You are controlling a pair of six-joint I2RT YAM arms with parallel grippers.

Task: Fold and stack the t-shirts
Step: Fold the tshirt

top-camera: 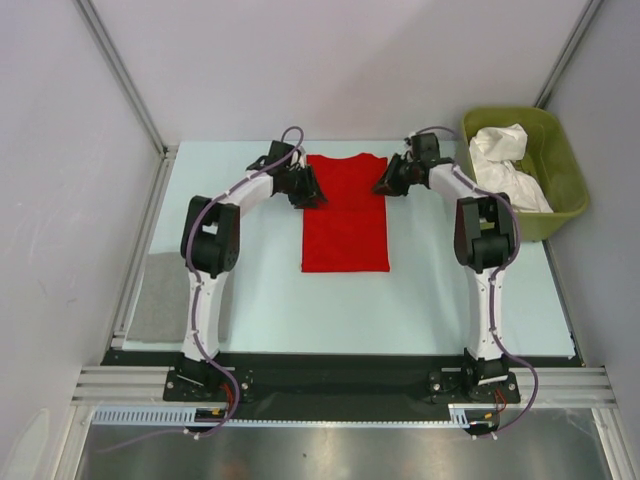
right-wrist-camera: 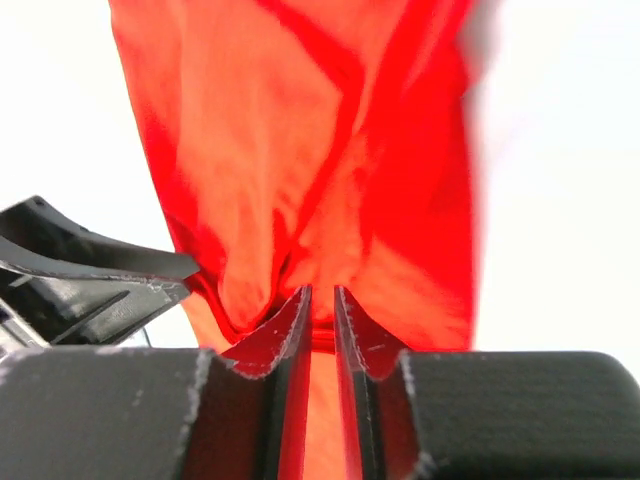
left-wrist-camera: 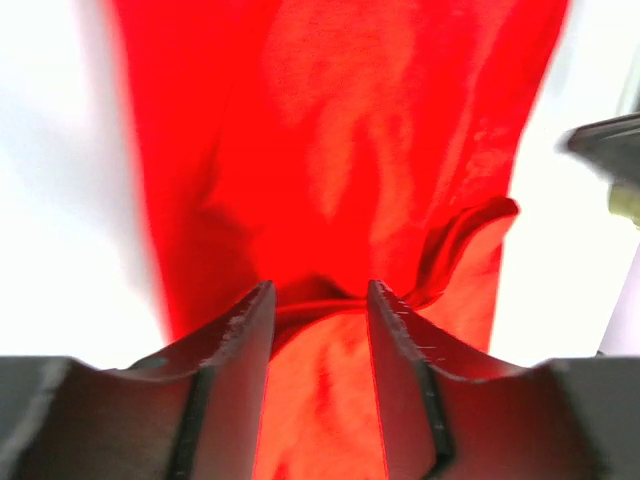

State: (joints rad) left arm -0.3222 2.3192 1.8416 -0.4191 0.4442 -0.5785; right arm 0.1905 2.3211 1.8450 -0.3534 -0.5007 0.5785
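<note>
Nearest the right wrist lens, we are seeing the right gripper (right-wrist-camera: 322, 292) with its fingers (right-wrist-camera: 285, 335) almost together. They are opening just above the red t-shirt (top-camera: 345, 225), and only a thin slit of red cloth is showing between them. In the left wrist view, the left gripper (left-wrist-camera: 320, 288) is standing with its fingers (left-wrist-camera: 235, 345) apart, astride a raised wrinkle of the same shirt, with red cloth filling the gap. We cannot tell whether they are clamping it or merely straddling it. From above, we are taking the olive-green tub (top-camera: 565, 220) as reference. The red t-shirt is lying flat on the table (top-camera: 260, 290) to the left of the tub, apart from it, as a long rectangle. The right gripper is sitting at the shirt edge nearer the tub and the left gripper at the edge farther from it, both roughly level with the tub's middle. White t-shirts (top-camera: 505, 165) are lying crumpled inside the tub. The grey pad (top-camera: 160, 300) is lying well apart from the tub, beyond the shirt.
</note>
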